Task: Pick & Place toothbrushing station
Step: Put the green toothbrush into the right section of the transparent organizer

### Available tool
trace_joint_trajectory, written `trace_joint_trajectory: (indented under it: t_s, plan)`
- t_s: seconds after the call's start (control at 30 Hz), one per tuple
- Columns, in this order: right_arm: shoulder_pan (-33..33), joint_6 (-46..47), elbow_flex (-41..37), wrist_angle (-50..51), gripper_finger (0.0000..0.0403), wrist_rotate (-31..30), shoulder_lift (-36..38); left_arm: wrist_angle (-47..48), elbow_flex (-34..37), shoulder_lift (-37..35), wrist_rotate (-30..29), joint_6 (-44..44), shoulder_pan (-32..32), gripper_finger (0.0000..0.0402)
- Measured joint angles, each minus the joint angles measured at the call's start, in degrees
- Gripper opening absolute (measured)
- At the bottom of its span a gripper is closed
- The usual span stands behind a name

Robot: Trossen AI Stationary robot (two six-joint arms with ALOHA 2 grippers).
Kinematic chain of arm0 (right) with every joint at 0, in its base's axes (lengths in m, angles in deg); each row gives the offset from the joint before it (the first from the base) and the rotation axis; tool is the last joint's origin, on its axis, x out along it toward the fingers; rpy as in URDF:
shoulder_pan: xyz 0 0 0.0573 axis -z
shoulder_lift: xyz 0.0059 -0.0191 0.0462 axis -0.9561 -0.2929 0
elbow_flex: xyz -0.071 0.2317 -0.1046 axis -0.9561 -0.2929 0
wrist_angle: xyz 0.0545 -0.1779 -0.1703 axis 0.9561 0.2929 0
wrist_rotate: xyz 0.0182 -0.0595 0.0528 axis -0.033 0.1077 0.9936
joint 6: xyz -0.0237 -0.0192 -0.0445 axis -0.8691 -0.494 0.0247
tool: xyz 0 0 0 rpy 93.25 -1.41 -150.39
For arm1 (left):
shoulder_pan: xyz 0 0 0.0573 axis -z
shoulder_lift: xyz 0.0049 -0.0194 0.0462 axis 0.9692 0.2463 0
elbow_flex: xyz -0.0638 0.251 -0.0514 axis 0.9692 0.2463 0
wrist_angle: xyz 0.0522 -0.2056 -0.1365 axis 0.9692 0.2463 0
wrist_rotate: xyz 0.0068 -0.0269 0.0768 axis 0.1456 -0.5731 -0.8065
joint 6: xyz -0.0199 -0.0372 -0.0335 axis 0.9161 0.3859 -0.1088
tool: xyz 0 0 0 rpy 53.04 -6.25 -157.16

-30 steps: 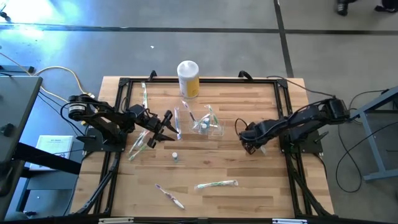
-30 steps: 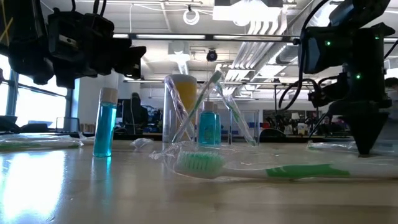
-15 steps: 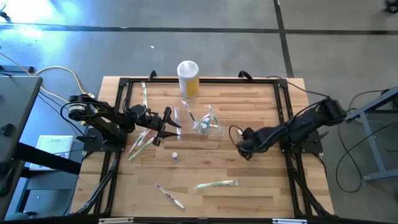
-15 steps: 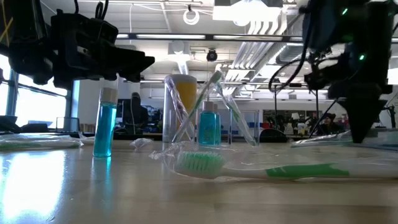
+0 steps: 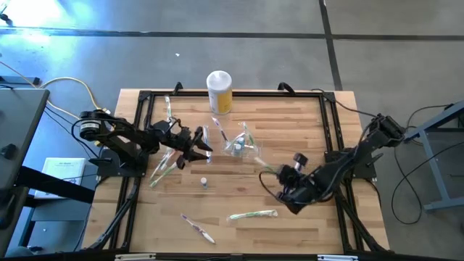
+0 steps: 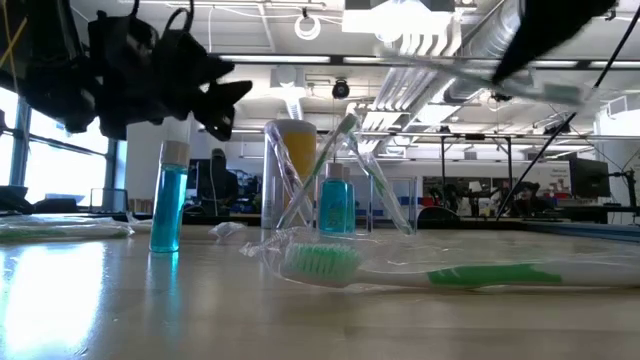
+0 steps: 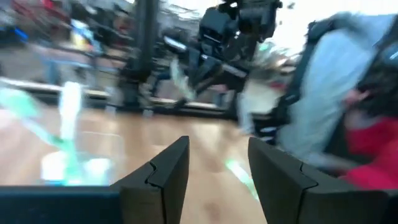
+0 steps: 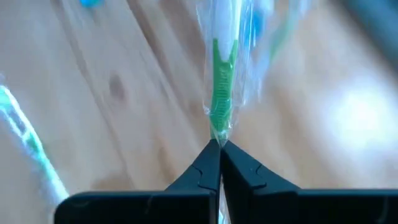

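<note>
- Left gripper (image 5: pixel 197 142) hovers fingers apart, empty, just beside the holder (image 5: pixel 241 147) mid-bench (image 5: pixel 312 116).
- Holder stands with brushes leaning inside; a nudge from that gripper could tip it.
- Right gripper (image 5: pixel 284 190) pinches only the wrapper tip of a green toothbrush (image 8: pixel 221 93), raised off the bench right of the holder. It may well slip or swing.
- Its long axis runs straight out from the fingers.

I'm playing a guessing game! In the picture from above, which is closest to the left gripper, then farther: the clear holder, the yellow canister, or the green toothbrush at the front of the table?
From the left gripper:
1. The clear holder, just beside it toward the table's middle.
2. The yellow canister, at the back edge.
3. The green toothbrush, near the front edge, below the right gripper.
</note>
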Motion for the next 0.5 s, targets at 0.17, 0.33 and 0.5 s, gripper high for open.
trace_joint_trajectory:
  t_s: [0.17,0.33,0.5]
  plan:
    - [-0.48,-25.12,-0.18,-12.1,0.0003,-13.13,0.02,5.82,-5.75,0.0,5.37,19.15,0.0,0.0159]
    - [1.43,-45.45,-0.3,-24.17,0.0003,-16.87,-1.03,16.53,-11.76,0.02,10.44,30.91,0.0,0.0159]
    - [2.19,-58.25,-0.21,-31.93,0.0003,-15.8,-4.78,20.42,-15.25,0.02,13.28,32.26,0.02,0.0159]
